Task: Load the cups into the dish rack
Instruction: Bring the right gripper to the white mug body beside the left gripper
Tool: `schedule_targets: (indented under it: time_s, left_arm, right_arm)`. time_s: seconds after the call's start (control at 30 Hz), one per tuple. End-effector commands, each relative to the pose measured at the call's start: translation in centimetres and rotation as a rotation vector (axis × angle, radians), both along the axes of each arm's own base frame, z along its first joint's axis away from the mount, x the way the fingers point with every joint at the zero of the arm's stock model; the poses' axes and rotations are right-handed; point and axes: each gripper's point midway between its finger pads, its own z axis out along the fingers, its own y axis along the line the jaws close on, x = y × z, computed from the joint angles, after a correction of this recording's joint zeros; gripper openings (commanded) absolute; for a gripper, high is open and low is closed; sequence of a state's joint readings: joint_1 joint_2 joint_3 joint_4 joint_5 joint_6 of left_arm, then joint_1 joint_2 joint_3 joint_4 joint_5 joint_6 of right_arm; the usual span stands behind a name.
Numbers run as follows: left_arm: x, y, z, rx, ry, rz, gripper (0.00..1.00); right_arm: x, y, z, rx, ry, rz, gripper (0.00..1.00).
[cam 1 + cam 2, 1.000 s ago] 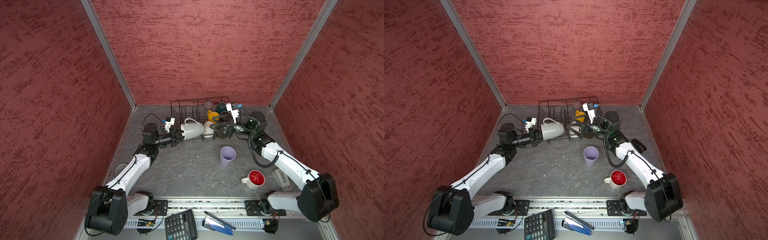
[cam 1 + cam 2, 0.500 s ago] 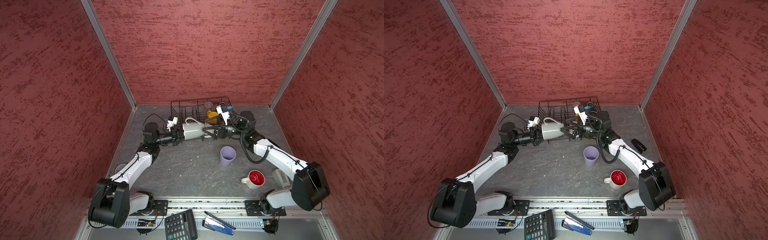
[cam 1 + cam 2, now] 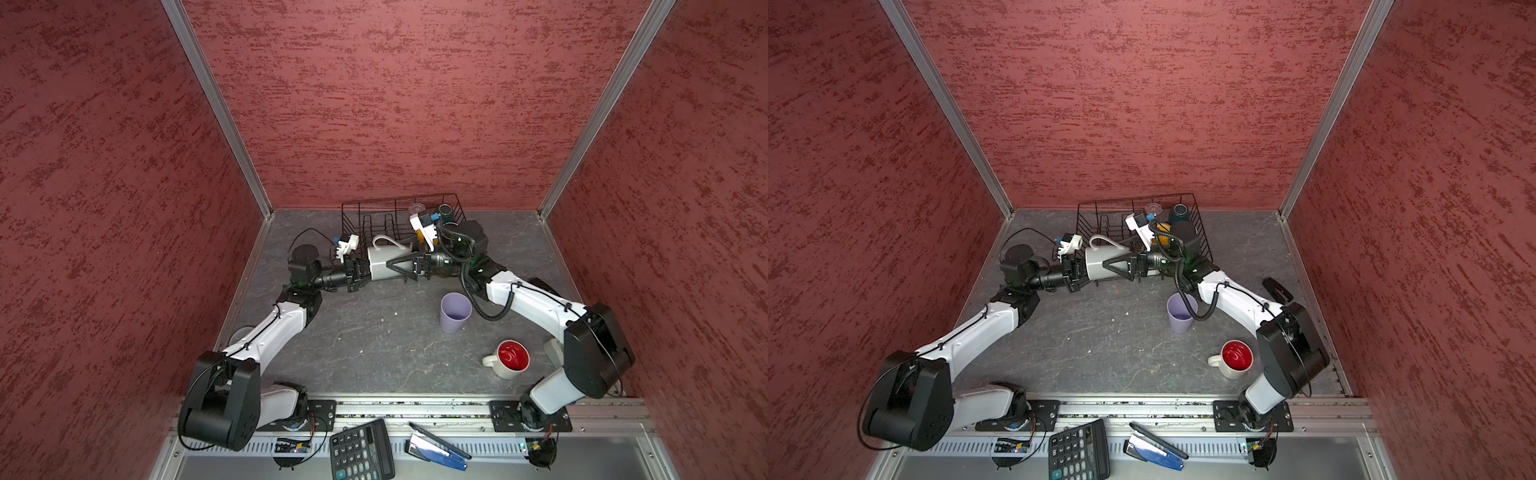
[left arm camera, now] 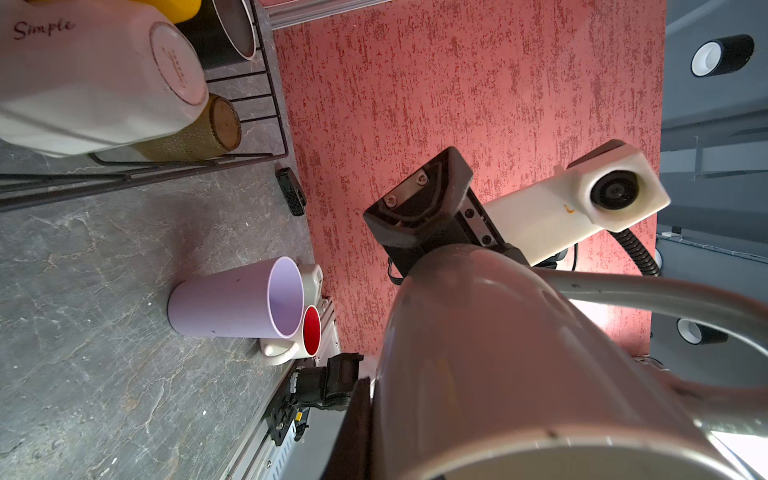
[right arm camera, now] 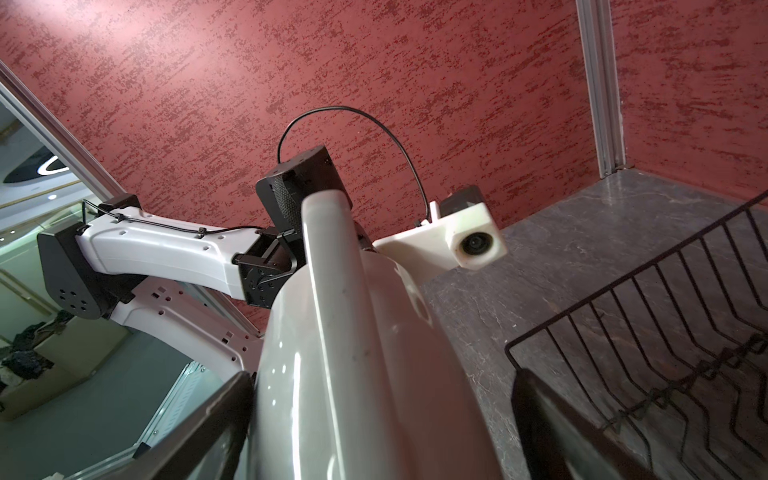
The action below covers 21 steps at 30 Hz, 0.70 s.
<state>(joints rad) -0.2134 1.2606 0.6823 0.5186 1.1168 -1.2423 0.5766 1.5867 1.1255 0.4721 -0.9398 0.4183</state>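
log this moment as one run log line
step: handover | left gripper: shut on grey mug, held sideways before dish rack | right gripper: open, jaws straddling mug | on table: lavender tumbler, red-inside mug

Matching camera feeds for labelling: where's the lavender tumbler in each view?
Top view: lavender tumbler upright on the table, right of centre, nearer than the dish rack.
Top view: same spot.
Left wrist: in front of the red-inside mug, here.
Right wrist: not in it.
Shared landmark: dish rack, in all four.

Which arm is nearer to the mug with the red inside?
Right. The right arm has its elbow beside the mug; the left arm lies along the opposite side of the table.
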Motion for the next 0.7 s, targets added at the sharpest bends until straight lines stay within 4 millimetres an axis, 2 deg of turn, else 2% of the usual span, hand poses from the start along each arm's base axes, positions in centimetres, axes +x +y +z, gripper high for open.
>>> schedule_targets:
  time_s: [0.0,0.4,0.67]
  left_arm:
    - [-0.3,-0.5,2.1,-0.025,-0.105,-0.029,0.0]
    - [-0.1,-0.6,2.7,-0.044,-0.111,-0.032,0.0]
    - [-0.2,-0.4,3.0,-0.048,-0.116,-0.032,0.0]
  right_arm:
    - [-0.2,1.0,1.0,0.023,-0.028,0.021,0.95]
    - [-1.0,2.4,0.1,-0.008,-0.025,0.05,0.96]
    - [-1.6,2.4,-0.2,-0.015,-0.036,0.07,0.99]
